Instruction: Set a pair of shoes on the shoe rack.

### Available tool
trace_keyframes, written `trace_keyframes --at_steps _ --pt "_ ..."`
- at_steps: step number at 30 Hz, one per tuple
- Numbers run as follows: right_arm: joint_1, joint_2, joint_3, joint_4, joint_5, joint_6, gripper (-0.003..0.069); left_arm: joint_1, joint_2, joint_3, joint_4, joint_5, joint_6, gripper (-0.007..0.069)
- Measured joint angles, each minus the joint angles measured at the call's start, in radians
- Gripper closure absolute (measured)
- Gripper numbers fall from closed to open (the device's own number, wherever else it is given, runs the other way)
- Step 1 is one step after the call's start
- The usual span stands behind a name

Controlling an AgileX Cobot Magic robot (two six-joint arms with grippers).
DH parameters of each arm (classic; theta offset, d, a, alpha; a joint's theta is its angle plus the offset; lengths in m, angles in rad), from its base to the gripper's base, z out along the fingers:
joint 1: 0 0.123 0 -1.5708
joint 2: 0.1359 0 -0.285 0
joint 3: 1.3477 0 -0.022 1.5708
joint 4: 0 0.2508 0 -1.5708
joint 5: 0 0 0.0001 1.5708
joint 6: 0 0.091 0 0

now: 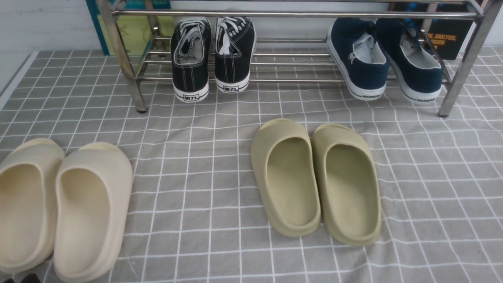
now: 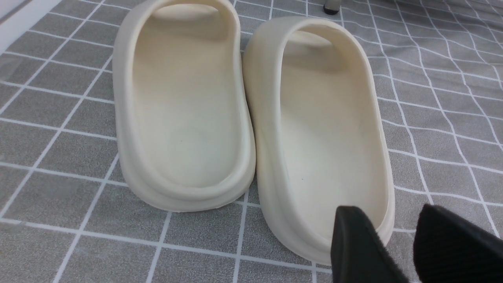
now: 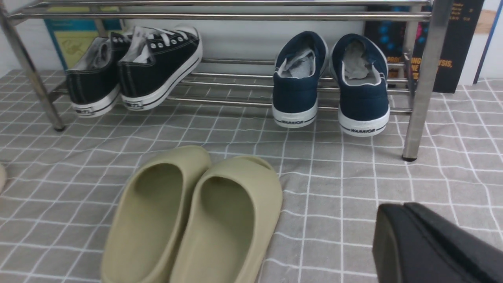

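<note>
On the rack (image 1: pixel 298 15), right end, both navy shoes (image 3: pixel 330 82) rest; task looks done; right gripper (image 3: pixel 432 243) clenched empty, left gripper (image 2: pixel 397 247) released.

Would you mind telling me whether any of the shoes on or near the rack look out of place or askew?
Nothing stands out. The navy shoes sit side by side on the shoe rack, heels slightly overhanging, like the black sneakers. The olive slides and cream slides lie paired on the cloth.
</note>
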Motion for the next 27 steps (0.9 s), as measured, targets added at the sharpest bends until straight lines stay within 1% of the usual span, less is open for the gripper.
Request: trace_keyframes --at_steps 2,4,6,8,12,15,16,22,27 --pt "-0.004 -0.028 0.072 -0.010 -0.072 0.000 0.0657 0.000 0.000 0.000 0.000 0.000 0.000 0.0386" --pt "-0.029 -0.088 0.208 -0.021 -0.182 0.000 0.0657 0.000 0.000 0.000 0.000 0.000 0.000 0.0386" --pt "-0.063 -0.140 0.303 -0.041 -0.241 0.000 0.0657 0.000 0.000 0.000 0.000 0.000 0.000 0.0386" --pt "-0.103 -0.193 0.379 -0.083 -0.263 0.000 0.0657 0.000 0.000 0.000 0.000 0.000 0.000 0.0386" --pt "-0.148 -0.262 0.474 -0.153 -0.268 0.025 0.0657 0.000 0.000 0.000 0.000 0.000 0.000 0.0386" --pt "-0.157 -0.275 0.489 -0.182 -0.261 0.047 0.0657 0.000 0.000 0.000 0.000 0.000 0.000 0.0386" --pt "-0.159 -0.276 0.490 -0.198 -0.233 0.066 0.0656 0.000 0.000 0.000 0.000 0.000 0.000 0.0386" --pt "-0.159 -0.276 0.490 -0.210 -0.117 0.079 0.0655 0.000 0.000 0.000 0.000 0.000 0.000 0.0386" --pt "-0.159 -0.276 0.484 -0.210 -0.084 0.079 0.0655 0.000 0.000 0.000 0.000 0.000 0.000 0.0386"
